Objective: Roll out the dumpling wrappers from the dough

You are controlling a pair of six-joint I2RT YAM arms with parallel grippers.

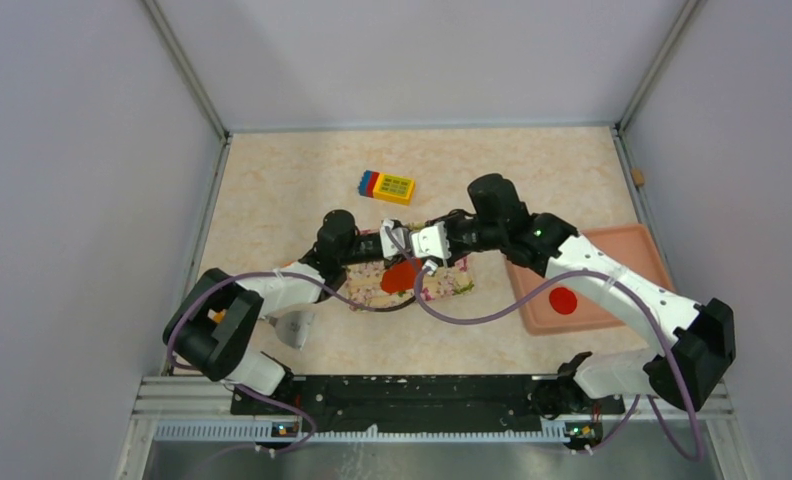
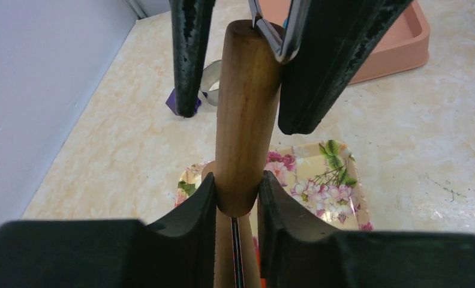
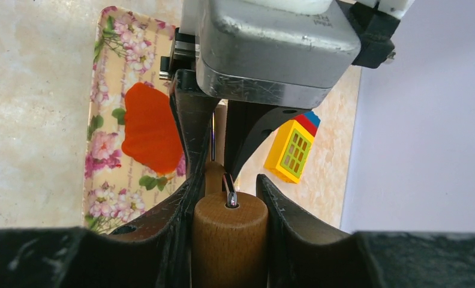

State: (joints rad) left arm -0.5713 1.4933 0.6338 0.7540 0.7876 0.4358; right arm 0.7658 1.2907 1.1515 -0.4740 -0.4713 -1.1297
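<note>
While poised over the middle of the pale marbled table [image 1: 272,200], carried one wooden rolling pin [image 2: 247,108] between both arms. Found the pink tray [image 1: 632,250] at the right and the floral tray [image 1: 459,287] at the centre, under the two wrists. Had the left gripper [image 2: 237,195] pinched narrow on the left end of the pin, both pads against the wood. Had the right gripper [image 3: 228,186] clamped the same way on the opposite end, fingers snug on either side.

Spotted the dough [image 3: 151,129], a flat red-orange patch, lying on the floral tray below the pin; wood and clay did not touch. Noted one dumpling wrapper [image 1: 563,300], a small round red disc, in the pink tray, well apart from the dough. Saw a yellow, blue and red toy block [image 1: 387,186] on the far side of the table.

Judged the step as passing the pin from one gripper to the other. Would next call for opening the right gripper.

Made out faint stamped lettering on the grey housing [image 3: 277,48] in the right wrist view, too blurred to read; found no other writing.
</note>
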